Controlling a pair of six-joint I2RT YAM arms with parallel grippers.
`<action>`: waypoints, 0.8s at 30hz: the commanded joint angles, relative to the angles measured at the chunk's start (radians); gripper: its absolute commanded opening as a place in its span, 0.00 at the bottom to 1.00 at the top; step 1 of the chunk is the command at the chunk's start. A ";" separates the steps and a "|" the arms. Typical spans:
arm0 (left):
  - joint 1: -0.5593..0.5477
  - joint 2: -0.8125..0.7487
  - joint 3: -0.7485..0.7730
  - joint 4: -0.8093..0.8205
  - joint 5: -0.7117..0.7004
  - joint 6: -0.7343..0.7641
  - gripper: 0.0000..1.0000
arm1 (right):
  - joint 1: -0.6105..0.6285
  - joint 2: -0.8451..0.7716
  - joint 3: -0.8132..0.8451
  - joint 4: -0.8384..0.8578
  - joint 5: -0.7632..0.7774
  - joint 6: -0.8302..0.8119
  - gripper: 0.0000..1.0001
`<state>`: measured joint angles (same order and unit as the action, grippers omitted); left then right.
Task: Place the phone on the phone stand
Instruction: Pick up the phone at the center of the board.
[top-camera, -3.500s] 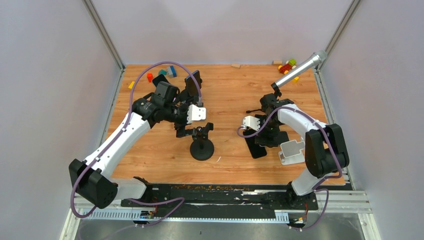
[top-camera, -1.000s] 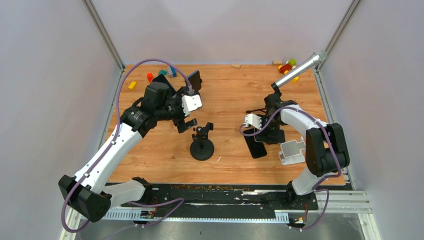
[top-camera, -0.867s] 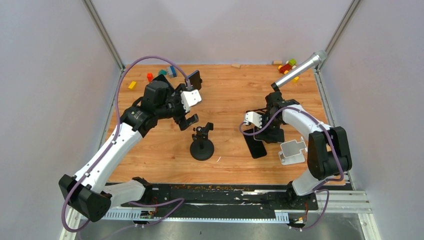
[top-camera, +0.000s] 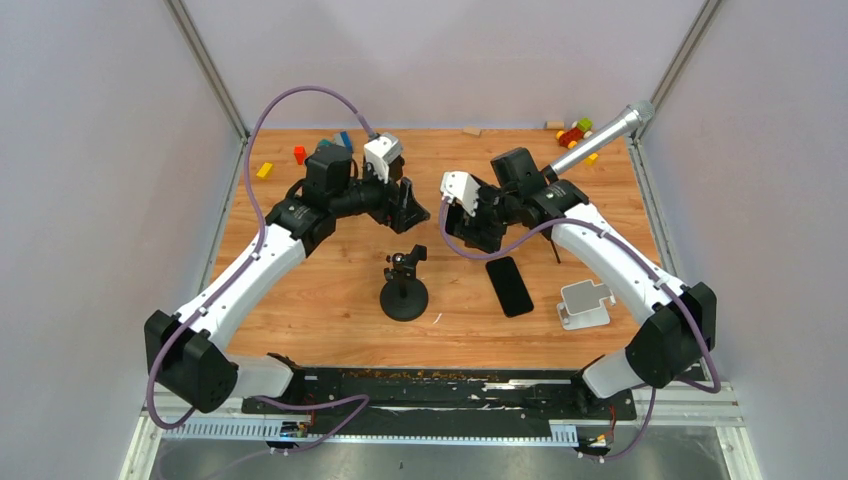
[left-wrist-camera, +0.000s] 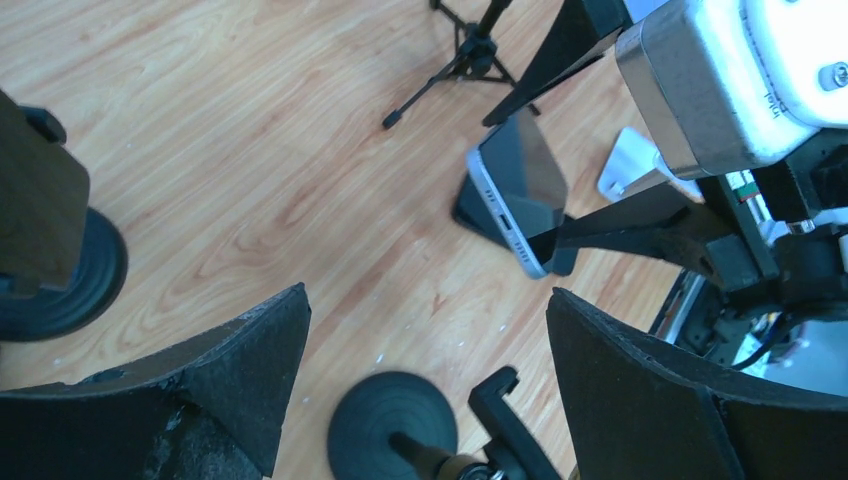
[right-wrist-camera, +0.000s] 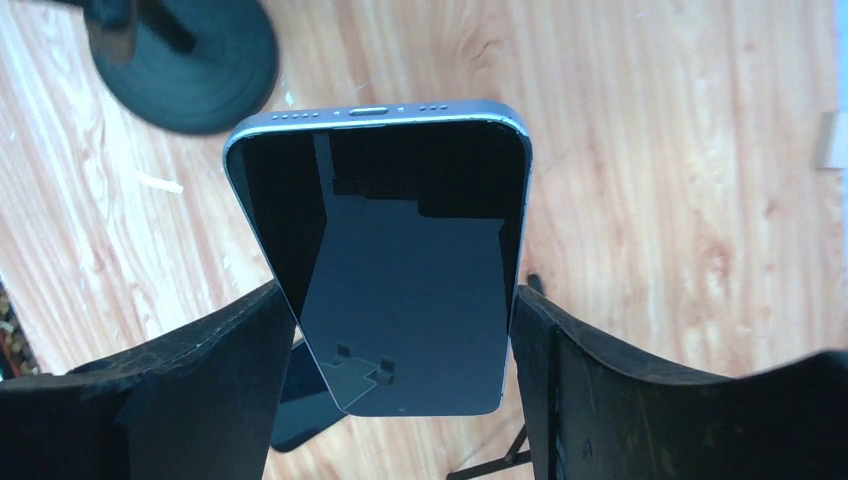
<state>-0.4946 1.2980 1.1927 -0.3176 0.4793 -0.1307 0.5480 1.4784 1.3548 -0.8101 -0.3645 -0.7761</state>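
The phone (right-wrist-camera: 390, 250) has a dark glass face and a blue-grey rim, and my right gripper (right-wrist-camera: 398, 290) is shut on its two long edges. It hangs in the air behind the phone stand (top-camera: 404, 290), a black round base with a stem and a clamp on top. In the left wrist view the phone (left-wrist-camera: 520, 180) sits ahead between the right fingers, and the stand (left-wrist-camera: 400, 430) lies just below my left gripper (left-wrist-camera: 427, 300). The left gripper (top-camera: 408, 210) is open and empty, close beside the right gripper (top-camera: 478, 228).
A flat black phone-shaped slab (top-camera: 510, 285) lies on the table right of the stand. A white bracket (top-camera: 585, 303) is further right, with a small black tripod (left-wrist-camera: 470, 50) behind. A silver cylinder (top-camera: 600, 140) and coloured blocks (top-camera: 300, 153) sit along the back edge.
The right arm has risen from the table at the right and swung to the centre with the phone in its jaws. The left arm has swung back and right, towards it.
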 joint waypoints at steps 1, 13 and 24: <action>0.005 0.024 0.062 0.104 0.054 -0.161 0.94 | 0.016 0.011 0.110 0.109 0.032 0.076 0.18; 0.005 0.156 0.098 0.263 0.141 -0.407 0.88 | 0.041 0.012 0.144 0.192 0.082 0.114 0.18; -0.001 0.231 0.068 0.383 0.196 -0.586 0.78 | 0.059 0.003 0.129 0.227 0.118 0.134 0.17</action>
<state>-0.4942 1.5089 1.2575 -0.0219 0.6418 -0.6346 0.5953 1.5043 1.4475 -0.6724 -0.2687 -0.6678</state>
